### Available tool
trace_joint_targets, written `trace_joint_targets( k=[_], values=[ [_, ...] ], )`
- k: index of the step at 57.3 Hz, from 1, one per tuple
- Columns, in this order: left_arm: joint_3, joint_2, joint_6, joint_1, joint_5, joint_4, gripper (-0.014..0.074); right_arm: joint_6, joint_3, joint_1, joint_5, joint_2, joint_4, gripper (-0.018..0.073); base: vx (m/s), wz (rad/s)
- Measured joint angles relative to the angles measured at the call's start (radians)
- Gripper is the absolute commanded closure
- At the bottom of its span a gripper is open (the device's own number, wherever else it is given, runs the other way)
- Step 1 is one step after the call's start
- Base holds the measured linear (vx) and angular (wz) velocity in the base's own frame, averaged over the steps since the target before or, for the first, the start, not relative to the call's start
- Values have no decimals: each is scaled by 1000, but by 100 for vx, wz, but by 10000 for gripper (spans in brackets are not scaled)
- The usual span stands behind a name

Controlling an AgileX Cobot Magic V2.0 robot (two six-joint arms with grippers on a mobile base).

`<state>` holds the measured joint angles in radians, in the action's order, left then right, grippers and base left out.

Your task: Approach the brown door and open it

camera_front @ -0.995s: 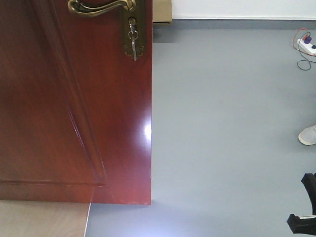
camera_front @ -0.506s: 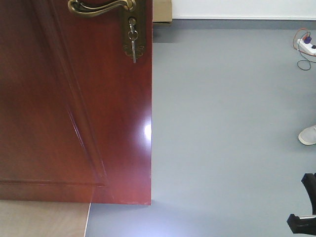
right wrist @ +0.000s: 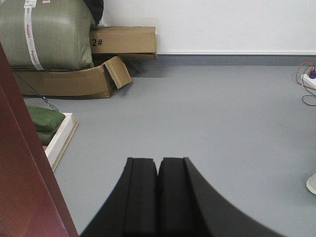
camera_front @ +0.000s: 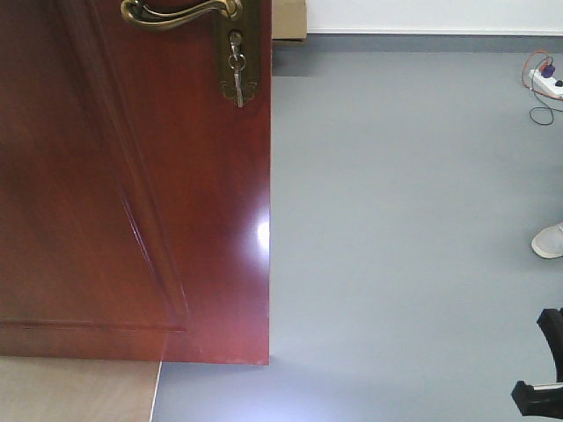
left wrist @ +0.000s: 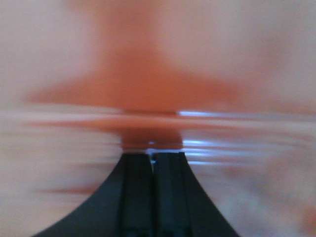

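Note:
The brown door fills the left half of the front view, glossy reddish-brown with a recessed panel. Its curved brass lever handle is at the top edge, with a key hanging from the keyhole in the brass plate. The door's edge also shows at the left of the right wrist view. My left gripper is shut and empty, very close to a blurred reddish surface. My right gripper is shut and empty over grey floor, right of the door edge.
Grey floor stretches to the right of the door. A power strip with cables and a white shoe lie at the far right. Cardboard boxes, a green sack and a white frame stand behind the door.

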<state>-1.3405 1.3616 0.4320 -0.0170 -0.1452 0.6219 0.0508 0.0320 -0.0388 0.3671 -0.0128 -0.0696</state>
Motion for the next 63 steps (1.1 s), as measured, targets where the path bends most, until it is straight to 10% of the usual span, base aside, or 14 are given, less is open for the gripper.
trace_joint_targets(
  k=[15, 22, 63],
  values=[
    [1, 0, -566, 0, 44, -553, 561, 0, 0, 0, 0, 0, 0, 559, 0, 0],
    [0, 0, -713, 0, 105, -680, 561, 0, 0, 0, 0, 0, 0, 559, 0, 0],
    [0, 0, -688, -44, 175, -787, 561, 0, 0, 0, 0, 0, 0, 559, 0, 0]
  ],
)
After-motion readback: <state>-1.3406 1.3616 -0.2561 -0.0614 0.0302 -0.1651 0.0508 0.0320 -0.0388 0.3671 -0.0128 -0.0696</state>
